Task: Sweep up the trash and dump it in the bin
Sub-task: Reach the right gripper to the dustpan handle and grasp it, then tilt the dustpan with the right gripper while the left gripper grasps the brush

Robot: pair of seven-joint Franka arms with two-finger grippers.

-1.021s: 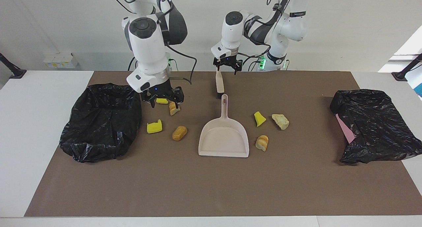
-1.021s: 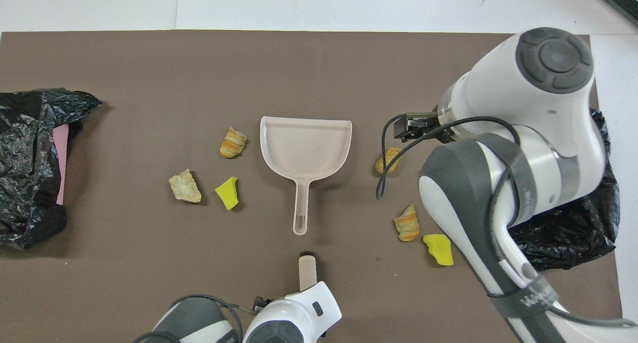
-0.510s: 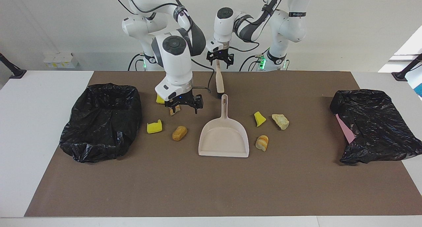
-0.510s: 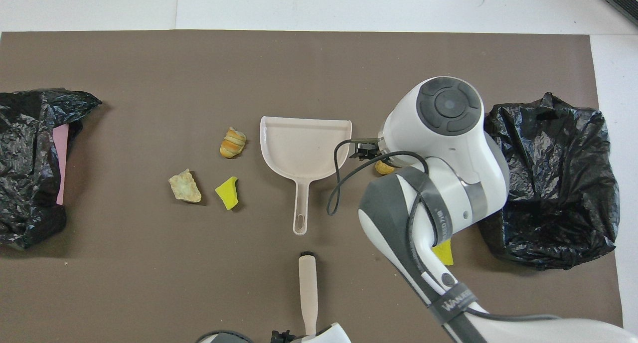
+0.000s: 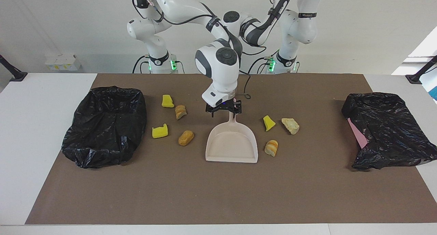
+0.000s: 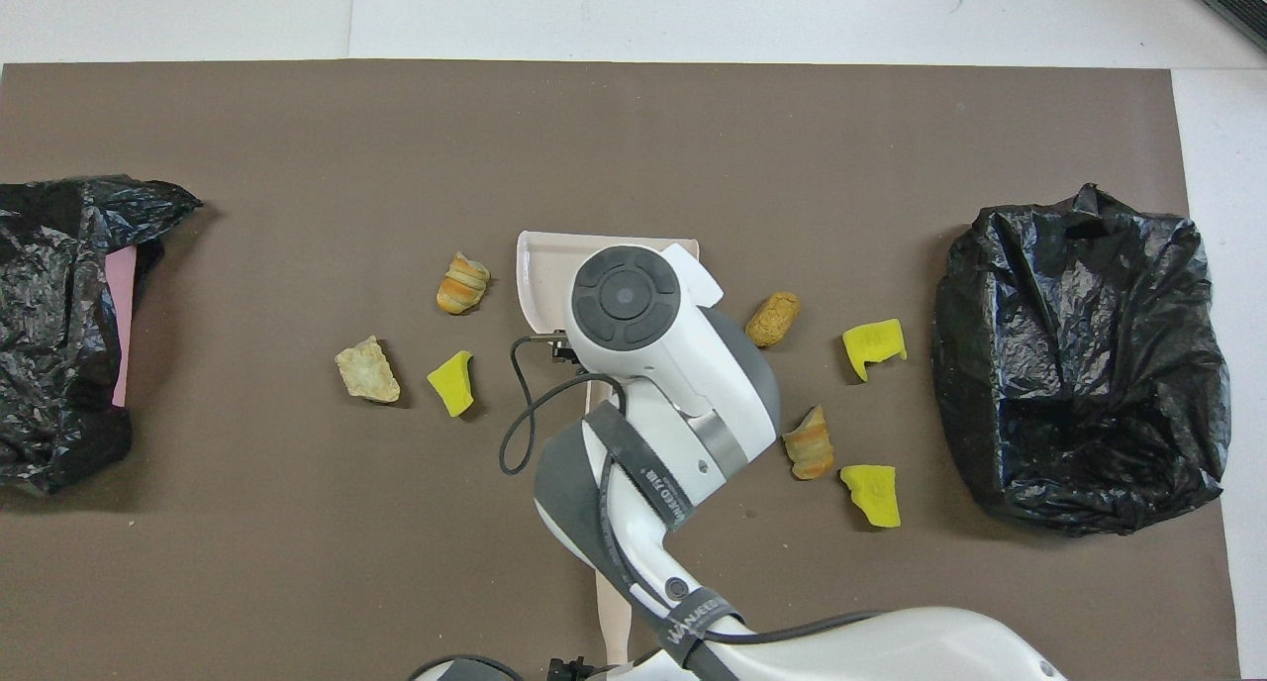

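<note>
The beige dustpan [image 5: 232, 142] lies mid-table, mostly under my right arm in the overhead view [image 6: 539, 265]. My right gripper [image 5: 223, 111] is open, right over where the dustpan's handle joins the pan. Four pieces of trash lie toward the right arm's end: yellow sponges [image 5: 167, 101] [image 5: 159, 131] and bread lumps [image 5: 180, 111] [image 5: 186, 137]. Three lie toward the left arm's end: a yellow sponge [image 5: 269, 122], a pale lump [image 5: 290, 125] and a croissant-like lump [image 5: 271, 148]. My left gripper [image 6: 579, 669], hidden in the facing view, is closing on the brush [image 6: 614, 617] near the robots.
An open black-bagged bin [image 5: 106, 125] stands at the right arm's end of the brown mat, seen also from overhead [image 6: 1079, 354]. A crumpled black bag with something pink in it [image 5: 389, 129] lies at the left arm's end.
My right arm has swung from beside the bin across the trash to the dustpan's handle, gripper open. My left gripper has come down over the brush.
</note>
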